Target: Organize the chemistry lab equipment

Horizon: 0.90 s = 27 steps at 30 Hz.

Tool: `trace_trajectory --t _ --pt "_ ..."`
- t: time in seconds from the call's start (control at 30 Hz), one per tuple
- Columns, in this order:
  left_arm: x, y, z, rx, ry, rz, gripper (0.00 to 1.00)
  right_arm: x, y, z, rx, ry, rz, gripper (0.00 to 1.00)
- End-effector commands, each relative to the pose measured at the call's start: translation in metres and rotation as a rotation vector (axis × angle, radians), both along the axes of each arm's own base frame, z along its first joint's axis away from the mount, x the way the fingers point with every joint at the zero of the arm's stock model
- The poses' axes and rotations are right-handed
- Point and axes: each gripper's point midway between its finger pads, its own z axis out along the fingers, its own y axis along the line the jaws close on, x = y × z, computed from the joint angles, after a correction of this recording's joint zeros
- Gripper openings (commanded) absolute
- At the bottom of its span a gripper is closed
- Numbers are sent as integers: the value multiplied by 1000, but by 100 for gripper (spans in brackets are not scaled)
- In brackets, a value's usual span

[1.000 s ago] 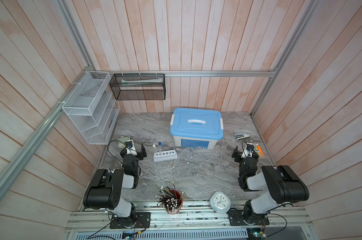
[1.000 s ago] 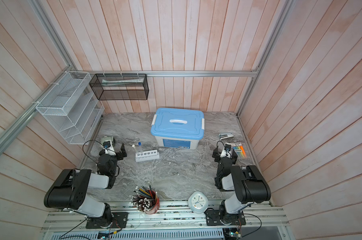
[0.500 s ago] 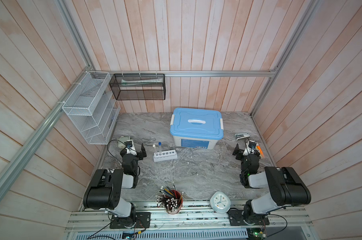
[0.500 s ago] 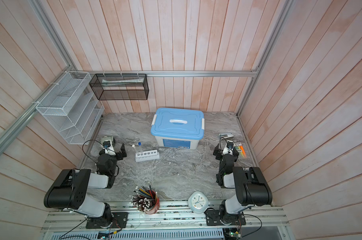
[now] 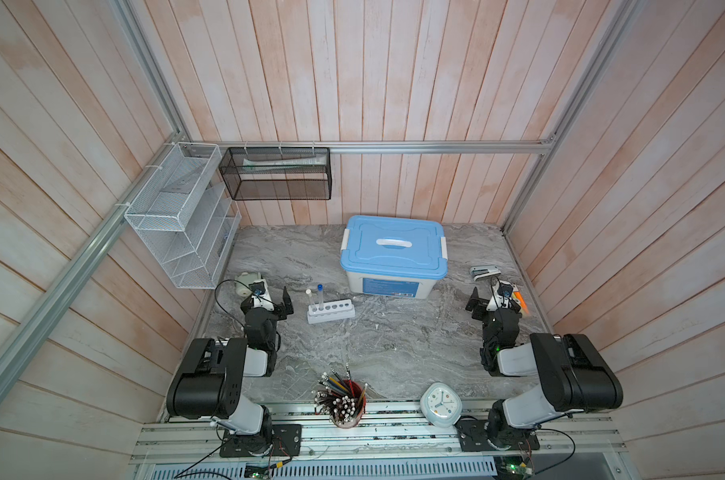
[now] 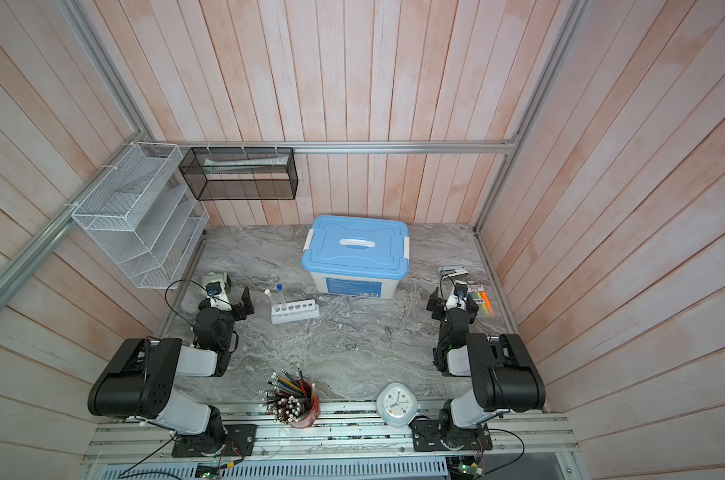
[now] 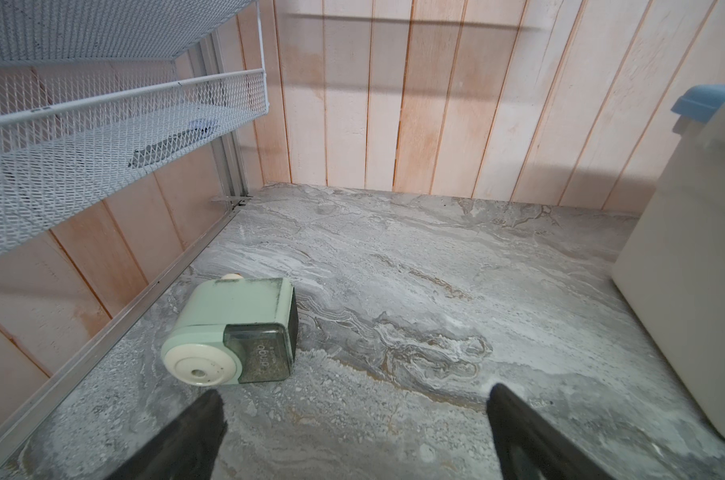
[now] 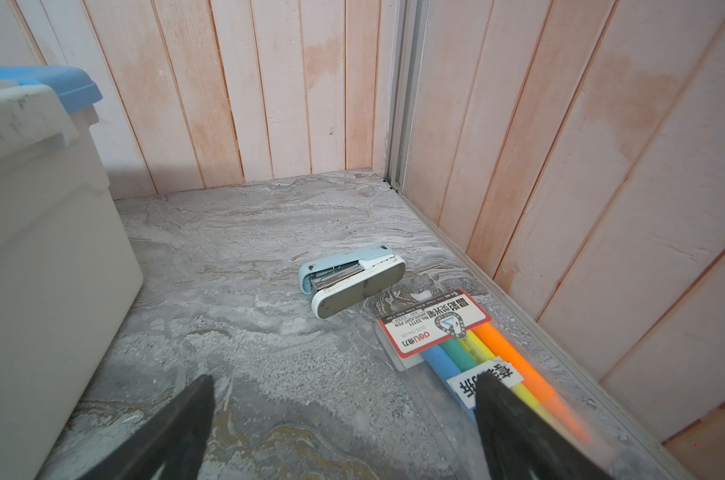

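A white six-hole rack (image 5: 330, 311) (image 6: 295, 311) stands on the marble table left of centre. Two thin clear tubes stand upright at its left end, one capped white (image 5: 309, 298) and one capped blue (image 5: 320, 294). My left gripper (image 5: 269, 301) (image 7: 352, 399) hovers just left of the rack, open and empty, over bare table. My right gripper (image 5: 493, 298) (image 8: 342, 384) is at the far right, open and empty, with one fingertip (image 8: 483, 380) over a highlighter pack (image 8: 468, 345).
A blue-lidded storage box (image 5: 394, 253) sits shut at the back centre. A green pencil sharpener (image 7: 232, 332) lies ahead of the left gripper, a stapler (image 8: 352, 282) ahead of the right. A red cup of pencils (image 5: 344, 399) and a white clock (image 5: 440, 404) stand at the front edge. Wire shelf (image 5: 178, 220) and black basket (image 5: 275, 174) hang on the walls.
My right arm has stretched a little toward the back right, bringing its gripper closer to the stapler and highlighters. The left arm has not moved.
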Motion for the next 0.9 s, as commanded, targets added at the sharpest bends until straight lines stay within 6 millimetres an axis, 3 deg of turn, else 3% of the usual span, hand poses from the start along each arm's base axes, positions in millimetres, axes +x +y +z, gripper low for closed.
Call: trace_trajectory --t 0.0,0.87 --pt "4 0 5 -4 -10 -6 100 3 0 5 8 -12 7 98" --pt "4 0 5 -4 -11 -6 100 5 1 2 25 0 36 98"
